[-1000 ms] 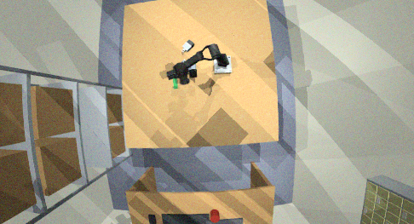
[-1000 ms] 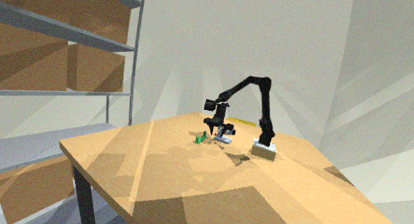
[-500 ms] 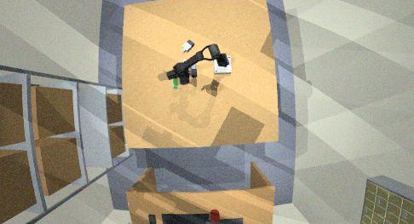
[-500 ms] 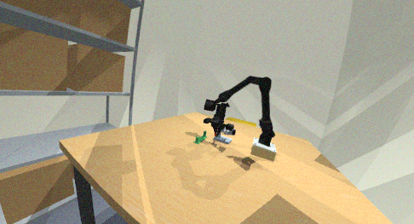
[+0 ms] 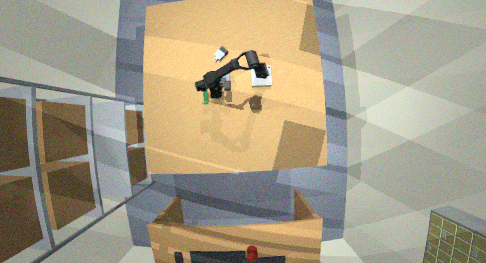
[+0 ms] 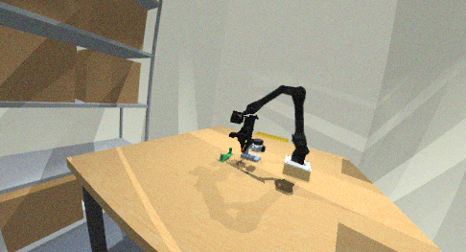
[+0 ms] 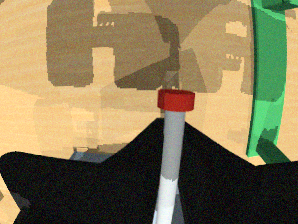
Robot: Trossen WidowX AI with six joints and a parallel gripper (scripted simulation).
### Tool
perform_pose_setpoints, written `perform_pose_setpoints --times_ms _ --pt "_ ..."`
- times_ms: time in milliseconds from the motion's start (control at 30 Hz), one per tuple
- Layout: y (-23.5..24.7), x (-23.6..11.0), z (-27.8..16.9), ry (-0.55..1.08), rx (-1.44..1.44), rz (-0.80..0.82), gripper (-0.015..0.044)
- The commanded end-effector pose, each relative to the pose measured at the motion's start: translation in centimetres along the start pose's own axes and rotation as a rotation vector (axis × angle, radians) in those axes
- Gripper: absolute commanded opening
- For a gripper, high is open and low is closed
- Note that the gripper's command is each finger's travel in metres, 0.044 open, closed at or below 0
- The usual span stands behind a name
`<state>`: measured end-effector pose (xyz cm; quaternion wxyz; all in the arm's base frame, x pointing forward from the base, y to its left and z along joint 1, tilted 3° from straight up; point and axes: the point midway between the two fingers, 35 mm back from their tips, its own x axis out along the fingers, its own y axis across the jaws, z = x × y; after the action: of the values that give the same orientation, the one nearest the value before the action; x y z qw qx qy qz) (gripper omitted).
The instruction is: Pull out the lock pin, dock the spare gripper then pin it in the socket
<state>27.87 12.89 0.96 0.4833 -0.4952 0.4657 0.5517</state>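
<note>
At table (image 5: 280, 49) centre, the gripper (image 7: 166, 183) pinches the lock pin (image 7: 172, 163) mid-shaft, its red cap at 12 o'clock in the wrist view. Judged light, rigid, smooth and slip-prone: grip the shaft squarely below the cap.

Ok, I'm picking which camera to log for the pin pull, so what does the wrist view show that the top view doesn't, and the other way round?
Only the wrist view shows the lock pin itself: a pale shaft with a red cap, with the dark jaws shut on it from both sides.

Only the top view shows the whole arm, its white base, the spare gripper lying apart on the table, and the shelf rack beside it.

Both show the green piece next to the gripper, and the wooden table top with the arm's shadow.
</note>
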Motion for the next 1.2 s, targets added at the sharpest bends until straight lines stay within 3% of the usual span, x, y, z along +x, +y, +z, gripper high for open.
perform_pose_setpoints --times_ms 0,1167 --pt "0.0 -0.4 0.4 -0.057 0.000 -0.002 0.0000" --pt "-0.2 -0.7 3.0 -0.102 0.005 -0.007 0.0000"
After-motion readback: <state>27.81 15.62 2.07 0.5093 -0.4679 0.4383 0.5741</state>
